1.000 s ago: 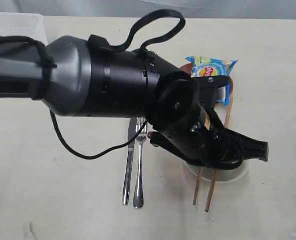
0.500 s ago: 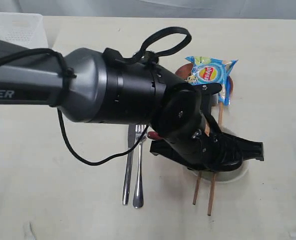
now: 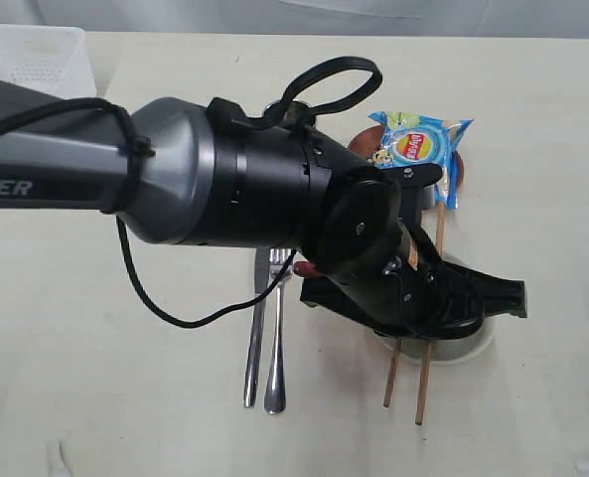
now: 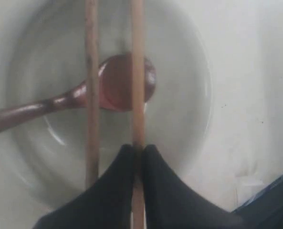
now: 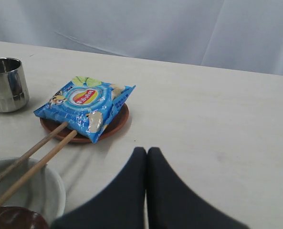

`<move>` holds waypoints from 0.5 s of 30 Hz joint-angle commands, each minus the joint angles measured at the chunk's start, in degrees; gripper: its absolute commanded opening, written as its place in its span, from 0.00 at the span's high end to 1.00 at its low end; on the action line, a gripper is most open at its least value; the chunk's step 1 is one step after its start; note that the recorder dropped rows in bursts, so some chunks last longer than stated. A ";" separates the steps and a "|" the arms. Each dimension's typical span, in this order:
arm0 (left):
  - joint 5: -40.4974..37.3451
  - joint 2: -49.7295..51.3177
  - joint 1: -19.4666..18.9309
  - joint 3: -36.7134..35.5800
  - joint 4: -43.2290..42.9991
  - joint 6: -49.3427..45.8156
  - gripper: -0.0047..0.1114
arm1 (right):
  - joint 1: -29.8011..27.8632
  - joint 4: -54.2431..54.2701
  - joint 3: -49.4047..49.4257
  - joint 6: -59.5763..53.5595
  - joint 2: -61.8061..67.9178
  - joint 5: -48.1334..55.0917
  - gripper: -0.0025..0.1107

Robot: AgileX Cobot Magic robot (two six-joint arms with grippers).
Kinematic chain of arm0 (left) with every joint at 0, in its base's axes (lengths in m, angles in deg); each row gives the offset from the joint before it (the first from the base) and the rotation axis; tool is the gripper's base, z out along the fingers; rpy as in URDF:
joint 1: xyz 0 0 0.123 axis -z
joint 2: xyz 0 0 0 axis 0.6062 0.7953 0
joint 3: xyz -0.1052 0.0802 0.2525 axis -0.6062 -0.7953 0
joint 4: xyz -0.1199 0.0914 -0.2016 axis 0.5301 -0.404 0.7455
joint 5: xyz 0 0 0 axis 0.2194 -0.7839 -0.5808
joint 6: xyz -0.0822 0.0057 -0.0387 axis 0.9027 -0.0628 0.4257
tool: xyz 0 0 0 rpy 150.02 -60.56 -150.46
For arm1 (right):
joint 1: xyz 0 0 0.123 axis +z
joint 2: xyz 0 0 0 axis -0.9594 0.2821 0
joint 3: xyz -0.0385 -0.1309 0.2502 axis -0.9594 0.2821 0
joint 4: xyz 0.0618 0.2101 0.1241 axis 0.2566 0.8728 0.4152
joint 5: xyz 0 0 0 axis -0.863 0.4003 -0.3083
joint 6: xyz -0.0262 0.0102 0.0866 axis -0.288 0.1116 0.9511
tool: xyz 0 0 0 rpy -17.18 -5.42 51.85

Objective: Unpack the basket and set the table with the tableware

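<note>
Resting on the worktop (image 3: pixel 95 348): basket (image 3: pixel 36 55), well apart from the rest; bowl (image 4: pixel 189 71) holding the spoon (image 4: pixel 117 90); chopsticks (image 4: pixel 138 47) laid across the bowl, one seemingly clenched in the left pincer (image 4: pixel 139 149); right pincer (image 5: pixel 147 151) clenched shut, holding nothing.

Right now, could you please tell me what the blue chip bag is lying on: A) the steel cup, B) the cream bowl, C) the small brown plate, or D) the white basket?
C: in the right wrist view the chip bag lies on top of the brown plate, whose rim shows around it.
</note>
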 commanded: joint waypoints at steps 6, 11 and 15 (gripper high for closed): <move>0.62 -0.12 0.25 0.32 -0.28 -0.82 0.64 | -0.30 -0.33 0.18 0.13 -0.28 0.06 0.98; 0.32 -0.73 0.25 1.10 -0.28 -2.63 0.61 | -0.30 -0.33 0.18 0.13 -0.28 0.06 0.98; 0.12 -3.52 0.12 4.51 -0.96 -7.01 0.61 | -0.30 -0.33 0.18 0.13 -0.28 0.06 0.98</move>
